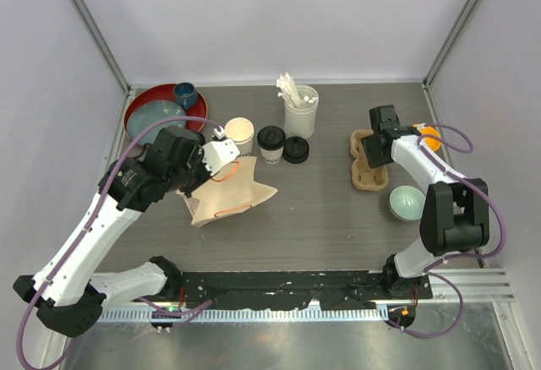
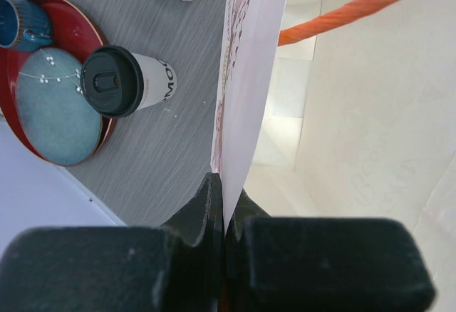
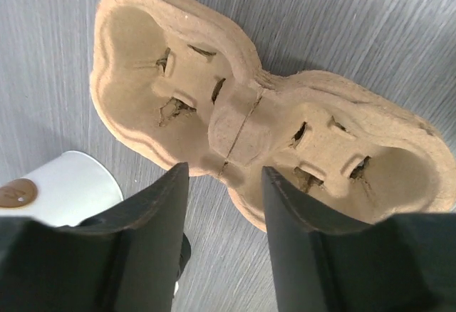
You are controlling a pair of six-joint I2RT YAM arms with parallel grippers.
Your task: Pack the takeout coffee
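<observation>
2 cups [image 1: 239, 133]; 2 black lids [image 1: 296, 149]; 1 carrier [image 1: 370, 174]; 1 bag [image 1: 232, 194]; 1 tray [image 1: 138, 108]

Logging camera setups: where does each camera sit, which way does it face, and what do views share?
Top external: above and behind the bases, looking down on the table; both arms show.
Left wrist: on the left arm, looking along the left gripper, shut on the edge of the paper bag, toward the lidded cup.
Right wrist: on the right arm, looking down past the open right gripper onto the pulp carrier.
Shared: top and left wrist see the lidded cup; top and right wrist, the pulp carrier.
</observation>
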